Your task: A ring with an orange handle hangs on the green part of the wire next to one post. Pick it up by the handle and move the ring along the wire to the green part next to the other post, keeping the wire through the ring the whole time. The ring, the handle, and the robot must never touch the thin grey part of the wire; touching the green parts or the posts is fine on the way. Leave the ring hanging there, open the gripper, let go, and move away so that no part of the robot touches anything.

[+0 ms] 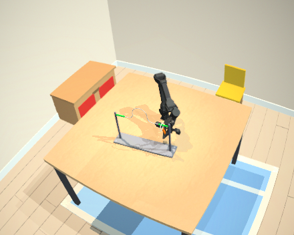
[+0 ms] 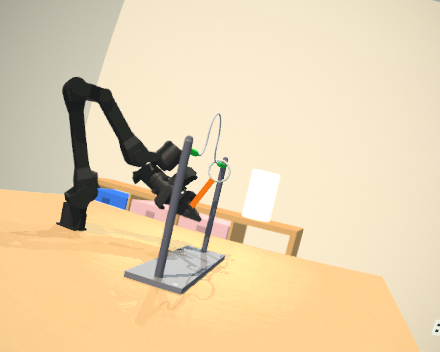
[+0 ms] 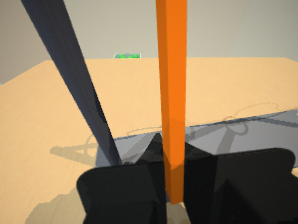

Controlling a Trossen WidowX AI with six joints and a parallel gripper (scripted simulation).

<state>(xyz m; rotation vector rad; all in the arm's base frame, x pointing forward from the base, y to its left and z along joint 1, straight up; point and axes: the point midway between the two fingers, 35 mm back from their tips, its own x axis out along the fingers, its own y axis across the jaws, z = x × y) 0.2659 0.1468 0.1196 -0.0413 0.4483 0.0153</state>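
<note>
Nearest us in the wrist view, our black claw (image 3: 172, 187) is clamped narrow on the lower end of the long flat orange handle (image 3: 171, 100), w/ a dark grey post (image 3: 75, 75) just beside it. Beyond, the thin silver ring (image 2: 219, 171) sits on the short green wire section (image 2: 220, 162) next to the farther dark post (image 2: 214, 210), above the grey base plate (image 2: 186, 272) on the wooden tabletop (image 2: 286, 310). Farthest, the looping thin grey wire (image 2: 213, 132) rises twd the other post. Risk, as we judge it: the loop is steep, so any handle tilt or slip in the claw swings the ring into grey wire; the arm could also clip it.
</note>
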